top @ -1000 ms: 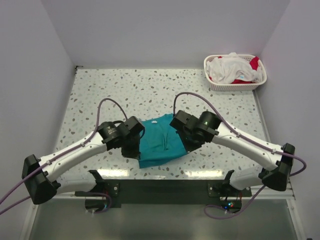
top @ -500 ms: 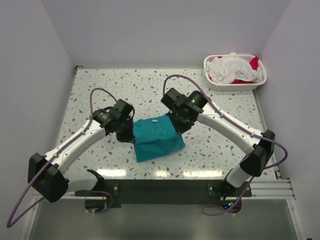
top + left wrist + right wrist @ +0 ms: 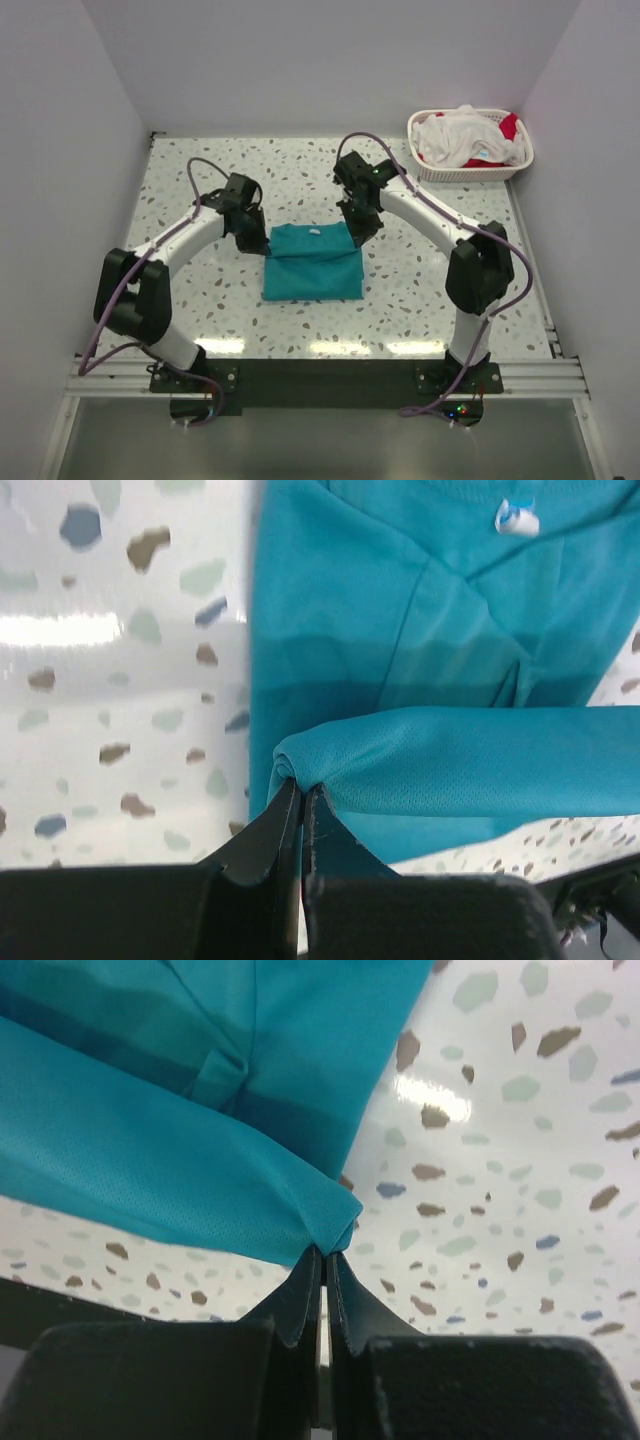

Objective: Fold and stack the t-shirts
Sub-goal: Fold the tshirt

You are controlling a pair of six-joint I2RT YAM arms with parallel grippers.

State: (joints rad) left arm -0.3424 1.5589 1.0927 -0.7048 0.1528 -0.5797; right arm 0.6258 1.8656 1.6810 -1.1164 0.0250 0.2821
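Speckled counter (image 3: 200,180): the teal t-shirt (image 3: 312,275) lies folded, well apart from the basket (image 3: 425,172) of white and red t-shirts (image 3: 460,135). Right tool (image 3: 325,1258) pinches its basket-side corner, and left tool (image 3: 300,795) is clamped on the corner farther from the basket.

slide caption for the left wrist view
Left pincer shut on the teal t-shirt edge, over the speckled table.

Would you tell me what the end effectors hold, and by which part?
Both hold the teal t-shirt: the left end effector pinches the raised layer's left corner, the right end effector its right corner.
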